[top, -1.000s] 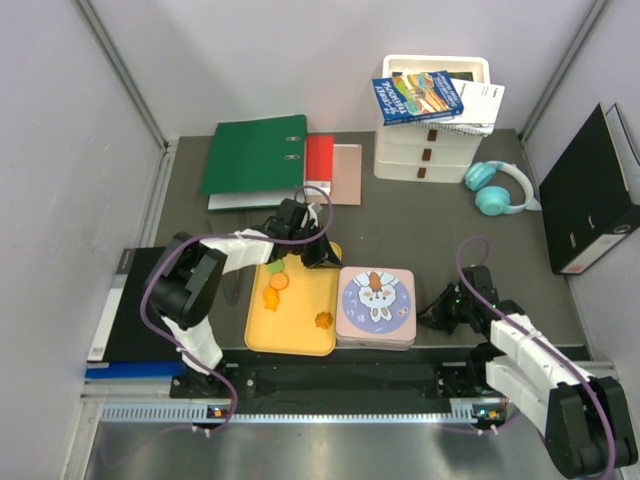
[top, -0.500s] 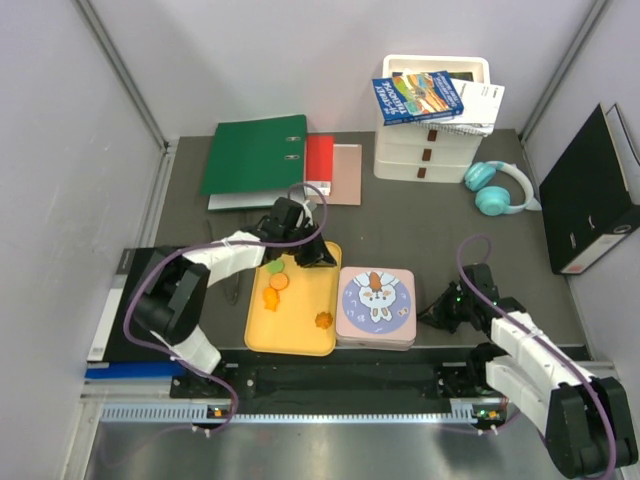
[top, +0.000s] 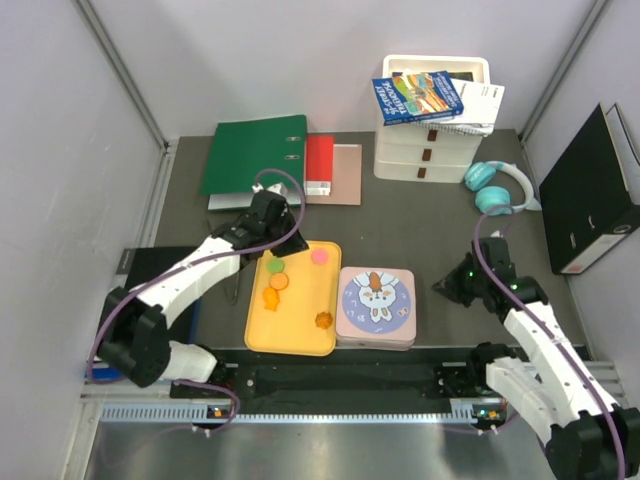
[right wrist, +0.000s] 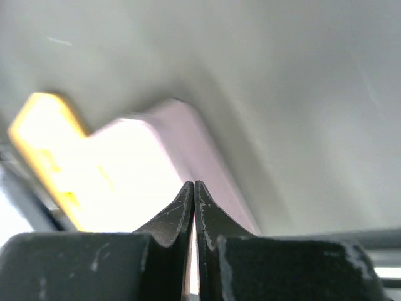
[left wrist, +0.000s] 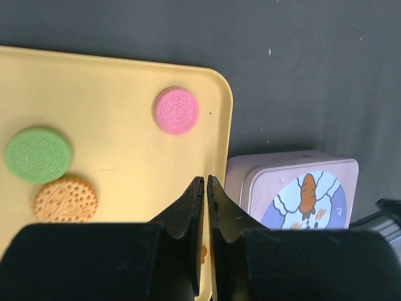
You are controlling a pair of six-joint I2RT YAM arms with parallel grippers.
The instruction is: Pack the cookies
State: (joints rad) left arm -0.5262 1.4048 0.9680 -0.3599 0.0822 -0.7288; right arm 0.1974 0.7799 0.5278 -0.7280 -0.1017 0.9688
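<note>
Lying loose on the flat yellow plastic tray (left wrist: 119, 81), the five cookies I can count sit as follows. A pink round embossed cookie (left wrist: 177, 111) is near the far right corner. A green round cookie (left wrist: 37, 154) is to its left, with an orange dotted round cookie (left wrist: 65, 199) just nearer me. An orange fish-shaped cookie (top: 270, 299) is nearer still, and a small orange cookie (top: 323, 320) lies by the tray's near right edge. The square pink tin with a rabbit-and-carrot lid (top: 375, 305) stands just beside the tray's right side, lid on. My left gripper (left wrist: 205, 183) hangs near the tray's far left corner, clear of the cookies, fingers drawn almost together and grasping nothing. My right gripper (right wrist: 193, 185) hangs right of the tin, fingers clenched on nothing. Farther back are a green ring binder (top: 255, 153), a white drawer unit (top: 432, 140) and teal headphones (top: 497, 188).
</note>
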